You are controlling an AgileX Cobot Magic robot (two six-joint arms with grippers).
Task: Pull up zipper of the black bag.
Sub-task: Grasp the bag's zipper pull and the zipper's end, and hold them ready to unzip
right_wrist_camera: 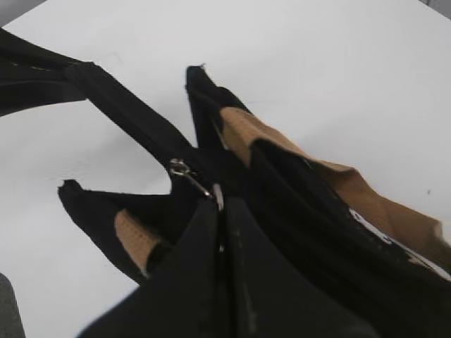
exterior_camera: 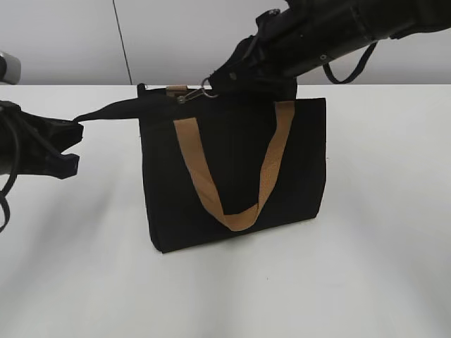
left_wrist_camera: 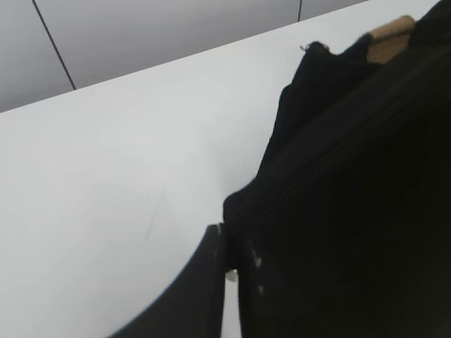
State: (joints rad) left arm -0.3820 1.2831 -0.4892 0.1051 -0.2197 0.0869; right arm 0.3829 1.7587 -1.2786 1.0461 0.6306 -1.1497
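the right gripper [right_wrist_camera: 220,201] is sitting with its fingers pressed together on the ring pull of the zipper [right_wrist_camera: 184,172], the silver slider showing just past the fingertips in the right wrist view. in the exterior view the same slider is glinting at the top edge of the black bag [exterior_camera: 232,176], near that edge's left end, with the right arm reaching down to it from the upper right.

the left gripper [left_wrist_camera: 227,264] is pinching a black fabric tail at the end of the zip line, fingers closed on it; in the exterior view that tail is stretching taut from the bag's upper left corner out to the left arm.

the zip line is running along the bag's top edge, left to right in the exterior view, so its long axis is lying between the two grippers. the right gripper is the one at the slider; the left is anchoring well apart. any further travel would have to follow that line, probably away from the left hold.

the bag is standing upright on the white table [exterior_camera: 366,282], its tan handle [exterior_camera: 236,211] hanging down the front face.
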